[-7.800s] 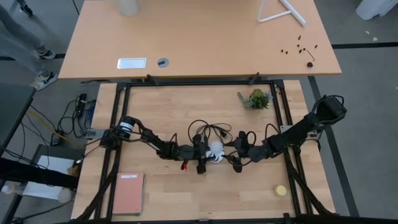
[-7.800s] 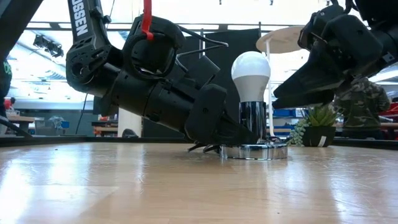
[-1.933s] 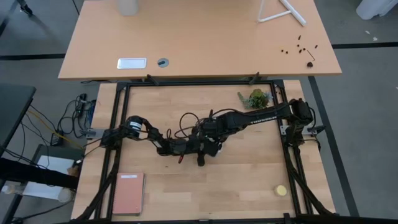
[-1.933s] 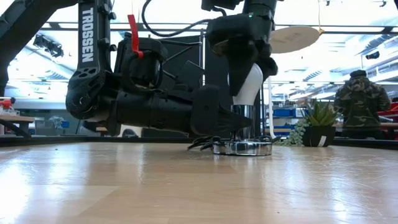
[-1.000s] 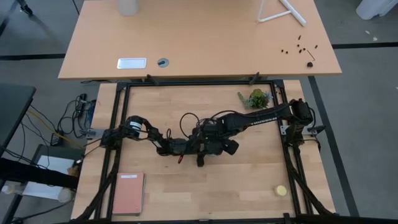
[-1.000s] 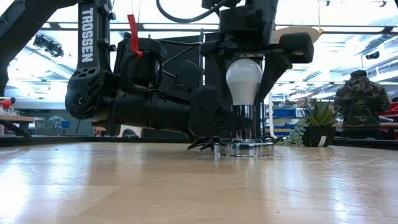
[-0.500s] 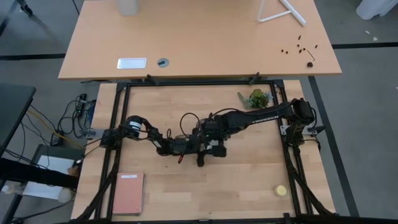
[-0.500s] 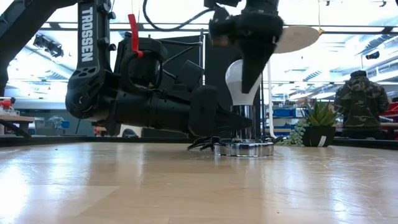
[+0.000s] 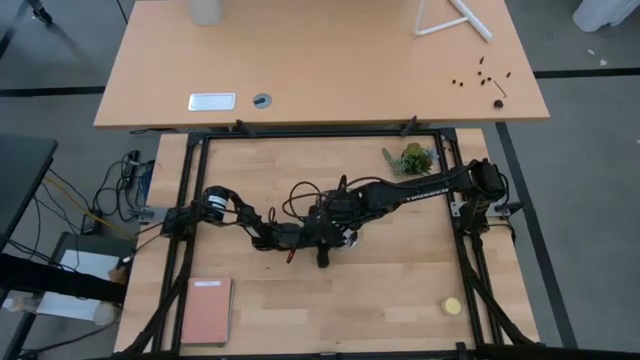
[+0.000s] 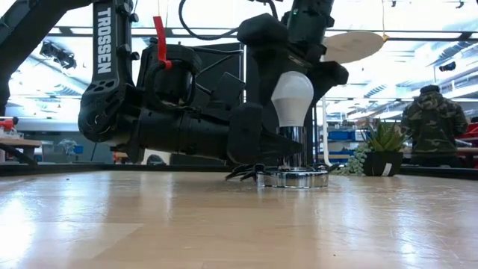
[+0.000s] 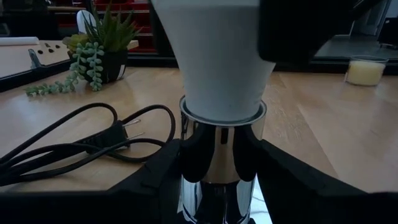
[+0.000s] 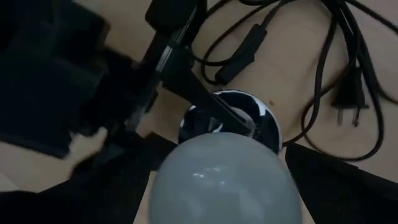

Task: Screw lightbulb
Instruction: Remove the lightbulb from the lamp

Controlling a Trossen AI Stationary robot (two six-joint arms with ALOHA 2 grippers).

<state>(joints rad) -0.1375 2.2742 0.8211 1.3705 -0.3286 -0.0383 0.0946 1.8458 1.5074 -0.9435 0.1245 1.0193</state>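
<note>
The right claw (image 10: 295, 71) sits over the lightbulb (image 10: 292, 97) from above, fingers flanking the glass, though whether they actually pinch it cannot be told. Down low, the left claw (image 11: 221, 180) clamps the chrome socket (image 10: 293, 153) on the tabletop (image 10: 224, 224). The bulb stands upright in the socket; final tightening likely remains.

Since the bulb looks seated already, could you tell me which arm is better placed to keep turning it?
Probably the right. Its gripper sits directly above, around the lightbulb, while the left gripper is low, clamping the chrome socket, steadying it.
</note>
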